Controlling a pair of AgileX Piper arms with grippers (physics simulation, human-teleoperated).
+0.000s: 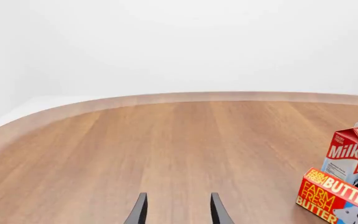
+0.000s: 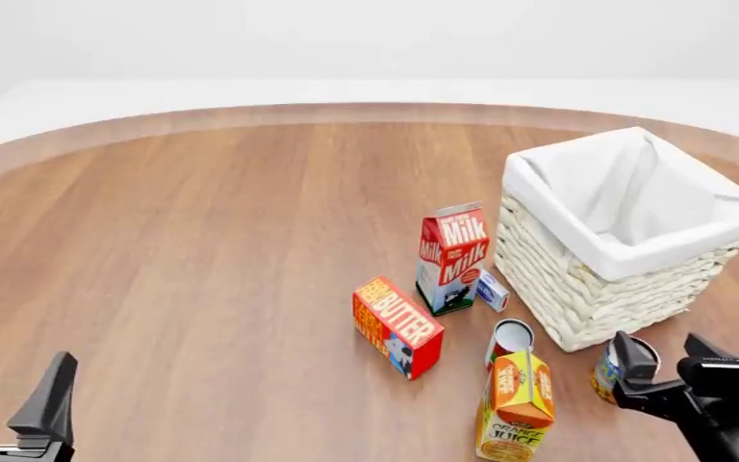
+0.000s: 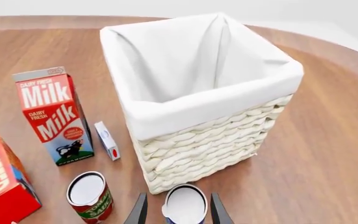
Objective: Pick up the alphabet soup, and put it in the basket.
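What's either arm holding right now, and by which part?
Left gripper: nothing, open over bare table. Right gripper straddles the alphabet soup at its upper sides, by the basket; whether the fingers are clamped can't be told.

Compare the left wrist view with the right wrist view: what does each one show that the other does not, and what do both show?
Only the left wrist view shows the left gripper, open over bare table, and the table's far edge.

Only the right wrist view shows the alphabet soup between the right gripper's fingers, the red-labelled can and a small white box.

Both show the milk carton, the butter box and the basket, though the left wrist view only a sliver of it.
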